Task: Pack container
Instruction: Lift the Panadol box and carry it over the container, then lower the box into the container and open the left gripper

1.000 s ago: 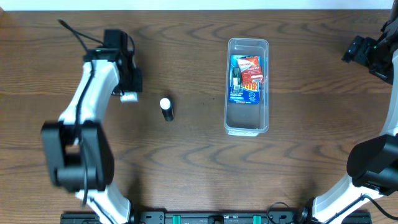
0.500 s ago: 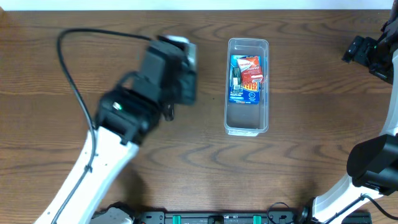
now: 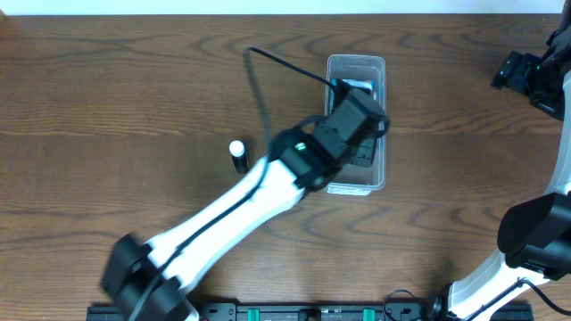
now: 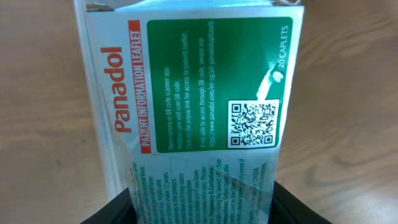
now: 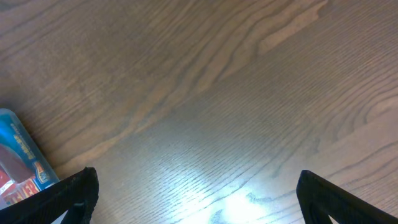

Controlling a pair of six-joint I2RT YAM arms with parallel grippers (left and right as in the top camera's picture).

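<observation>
The container point(image 3: 357, 61) is a clear long bin lying flat at the table's upper middle. A blue box point(image 3: 359, 86) shows inside its far end. My left gripper point(image 3: 359, 125) hangs over the bin's middle and hides most of what is inside. In the left wrist view it point(image 4: 202, 202) is shut on a white and green Panadol box point(image 4: 199, 93), a black finger on each side. My right gripper point(image 3: 525, 75) is at the far right edge, open and empty point(image 5: 199, 202).
A small black bottle with a white cap point(image 3: 238, 155) lies on the wood left of the bin. The left arm point(image 3: 232, 214) stretches diagonally from the front left. A blue and red box point(image 5: 18, 163) shows at the right wrist view's left edge.
My left arm has swung from the table's left side rightward to above the bin, carrying the Panadol box. The bottle and the right arm have not moved.
</observation>
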